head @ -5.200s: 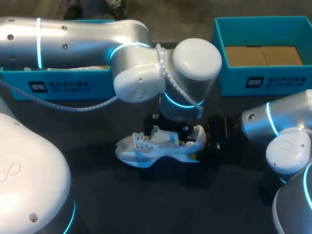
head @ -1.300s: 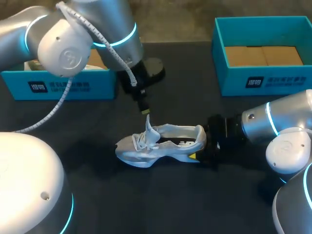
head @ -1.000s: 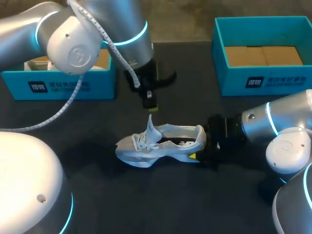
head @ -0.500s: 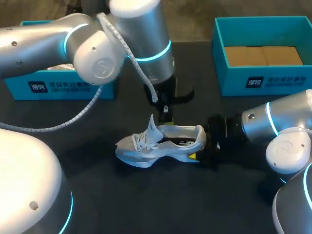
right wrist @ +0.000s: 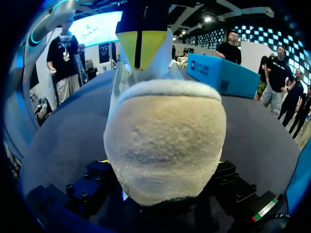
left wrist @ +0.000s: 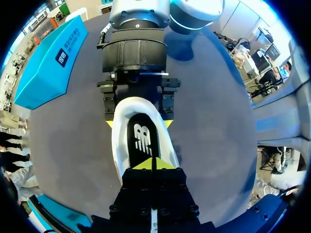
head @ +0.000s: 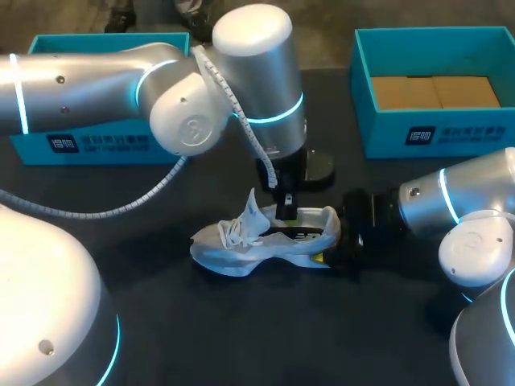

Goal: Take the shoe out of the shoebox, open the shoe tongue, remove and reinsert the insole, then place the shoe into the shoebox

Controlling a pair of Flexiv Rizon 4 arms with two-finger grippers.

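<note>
White mesh sneaker (head: 257, 237) lies on dark worktop (head: 241, 322). Right claw (head: 334, 241) pinches sneaker's heel from both sides. Left claw (left wrist: 152, 164), tips pressed together, sits over sneaker's opening, possibly touching black insole (left wrist: 143, 141).

The tabletop (head: 241, 338) is dark, plain and matte, its far edge straight; soft light leaves faint shadows on it.

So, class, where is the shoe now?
In the head view, the shoe lies mid-table, its heel in the right gripper, the left gripper at its opening.
</note>
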